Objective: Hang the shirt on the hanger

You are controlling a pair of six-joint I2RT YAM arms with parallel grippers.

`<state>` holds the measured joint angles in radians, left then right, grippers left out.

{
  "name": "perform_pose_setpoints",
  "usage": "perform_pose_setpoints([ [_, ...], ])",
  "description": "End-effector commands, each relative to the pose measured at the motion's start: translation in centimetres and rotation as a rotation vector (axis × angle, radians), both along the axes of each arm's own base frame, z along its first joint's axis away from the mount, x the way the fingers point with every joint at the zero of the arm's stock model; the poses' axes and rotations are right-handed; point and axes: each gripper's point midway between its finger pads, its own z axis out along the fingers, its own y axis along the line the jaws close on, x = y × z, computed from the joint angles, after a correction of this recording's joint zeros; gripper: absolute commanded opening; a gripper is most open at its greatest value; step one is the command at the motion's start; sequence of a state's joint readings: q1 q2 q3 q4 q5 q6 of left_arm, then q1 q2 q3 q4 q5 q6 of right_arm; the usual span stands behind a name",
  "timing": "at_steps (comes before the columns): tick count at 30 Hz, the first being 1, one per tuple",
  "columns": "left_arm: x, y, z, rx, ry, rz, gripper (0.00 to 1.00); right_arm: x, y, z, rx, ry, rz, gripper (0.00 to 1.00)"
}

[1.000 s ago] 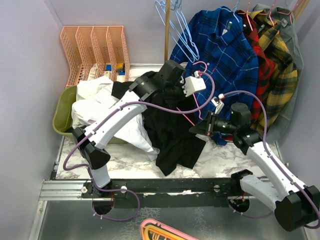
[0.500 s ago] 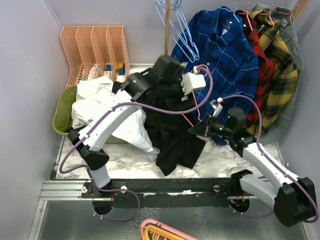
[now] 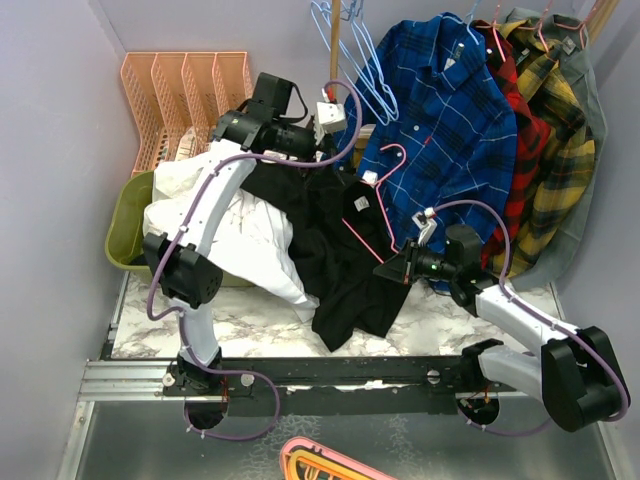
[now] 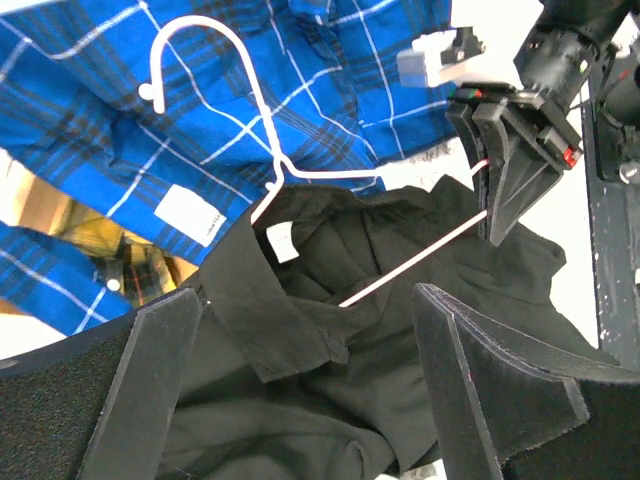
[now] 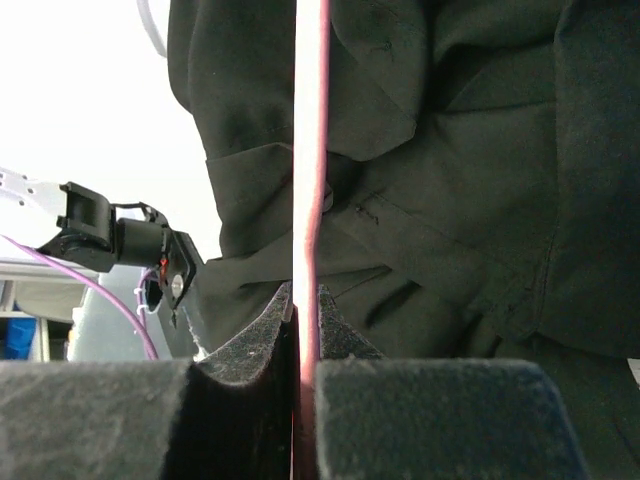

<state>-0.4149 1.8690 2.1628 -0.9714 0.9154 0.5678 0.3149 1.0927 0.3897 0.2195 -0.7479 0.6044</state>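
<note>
— What has moved?
— The left arm has swung from the frame's centre to the upper left. The left gripper [image 4: 305, 300] gapes wide, empty.
— The shirt?
— The shirt [image 3: 340, 260] lies heaped mid-frame on the table [image 3: 260, 320].
— The hanger?
— The hanger [image 5: 310, 150] runs under the collar, its hook against the blue plaid shirt [image 3: 440, 110]. The right gripper [image 3: 388, 270] pinches its lower wire.

The left gripper [image 4: 305, 300], jaws spread wide, hovers over the black shirt [image 4: 330, 400], whose collar, white label showing, sits at the neck of the pink hanger [image 4: 268, 125]; the right gripper [image 4: 490, 212] pinches one sloping hanger arm, a blue plaid shirt [image 4: 90, 130] behind the hook
</note>
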Motion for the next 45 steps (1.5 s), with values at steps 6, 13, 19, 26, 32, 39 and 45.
perform_pose_setpoints([
  [6, 1.3, -1.7, -1.6, -0.067, -0.182, -0.208, 0.89, 1.6, 0.1, -0.5, -0.045, -0.105, 0.001, 0.01],
  [13, 6.0, -2.0, -4.5, 0.019, -0.22, -0.176, 0.64, 1.3, 0.1, -2.0, -0.058, -0.083, 0.008, 0.01],
  [19, 7.7, -1.9, -8.5, 0.091, -0.179, -0.178, 0.66, 1.1, 0.1, -2.4, -0.067, -0.086, 0.007, 0.01],
  [26, 7.7, -0.8, -12.8, 0.202, -0.134, -0.206, 0.67, 1.1, 0.1, -2.7, -0.076, -0.078, 0.006, 0.01],
  [32, 7.2, 0.2, -15.6, 0.275, -0.114, -0.246, 0.63, 0.9, 0.2, -2.9, -0.071, -0.071, 0.018, 0.01],
  [39, 9.0, -0.4, -16.2, 0.263, -0.145, -0.211, 0.7, 0.5, 0.6, -2.3, -0.05, -0.094, 0.043, 0.01],
  [45, 8.9, -1.3, -17.3, 0.259, -0.141, -0.239, 0.83, 0.3, 0.8, -2.8, -0.059, -0.086, 0.049, 0.01],
])
